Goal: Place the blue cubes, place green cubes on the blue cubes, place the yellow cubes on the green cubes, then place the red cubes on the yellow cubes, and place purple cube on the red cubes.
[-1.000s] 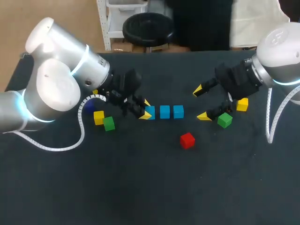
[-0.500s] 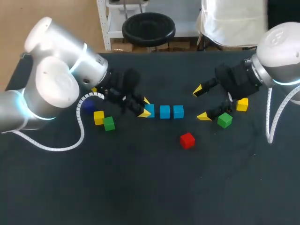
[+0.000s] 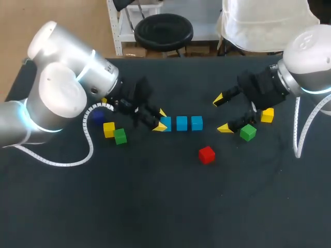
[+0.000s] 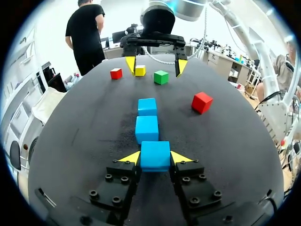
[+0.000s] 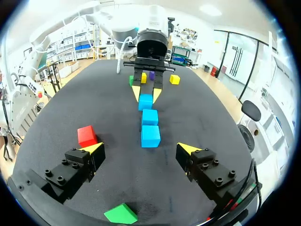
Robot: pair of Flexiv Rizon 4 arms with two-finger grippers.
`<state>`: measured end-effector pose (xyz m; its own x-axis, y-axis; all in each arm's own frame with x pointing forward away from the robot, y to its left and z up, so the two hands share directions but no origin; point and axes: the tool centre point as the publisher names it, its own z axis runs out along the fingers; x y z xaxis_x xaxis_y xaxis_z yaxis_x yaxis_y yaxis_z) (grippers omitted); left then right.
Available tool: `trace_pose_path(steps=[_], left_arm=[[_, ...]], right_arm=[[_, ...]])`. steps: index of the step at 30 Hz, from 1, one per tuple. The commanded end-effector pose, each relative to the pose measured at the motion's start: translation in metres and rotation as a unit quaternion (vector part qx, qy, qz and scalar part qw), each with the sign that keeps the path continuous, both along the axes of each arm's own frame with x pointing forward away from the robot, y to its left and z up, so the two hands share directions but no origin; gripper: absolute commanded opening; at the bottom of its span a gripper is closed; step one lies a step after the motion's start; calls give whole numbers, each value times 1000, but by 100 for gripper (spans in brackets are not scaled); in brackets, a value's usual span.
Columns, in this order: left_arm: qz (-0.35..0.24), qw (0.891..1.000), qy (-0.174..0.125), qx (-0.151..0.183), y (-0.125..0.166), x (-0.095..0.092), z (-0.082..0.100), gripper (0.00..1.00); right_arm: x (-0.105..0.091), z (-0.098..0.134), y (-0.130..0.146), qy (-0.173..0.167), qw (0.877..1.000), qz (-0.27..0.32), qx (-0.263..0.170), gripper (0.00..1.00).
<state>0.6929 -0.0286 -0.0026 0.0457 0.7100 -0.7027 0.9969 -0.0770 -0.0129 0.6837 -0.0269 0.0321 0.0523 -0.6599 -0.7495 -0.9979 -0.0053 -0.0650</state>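
blue cubes [image 3: 181,123] barely shift: my left gripper [image 4: 155,158] still pinches the 9 o'clock cube [image 3: 166,123], right gripper [image 3: 222,113] wide, so stacking waits.

We count three blue cubes [image 3: 181,123], two green cubes [image 3: 120,136], three yellow cubes [image 3: 108,129], two red cubes [image 3: 207,155] and one purple cube [image 5: 151,75], which makes eleven cubes in all. The third yellow cube [image 5: 174,79] shows plainly only in our right wrist view. The second red cube [image 4: 116,73] shows only in our left wrist view.
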Motion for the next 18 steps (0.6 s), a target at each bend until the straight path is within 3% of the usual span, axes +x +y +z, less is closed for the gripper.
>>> trace_pose_path(steps=[1,10,18], left_arm=[[-2,1000,-2,6,-3,-1,-1,0],[2,1000,1,13,-2,-1,-7,0],[5,1000,-4,10,-1,1,-2,0]], right_arm=[[0,0,0,0,1000,0,1,100],[0,0,0,0,1000,0,1,100],[0,0,0,0,1000,0,1,100]])
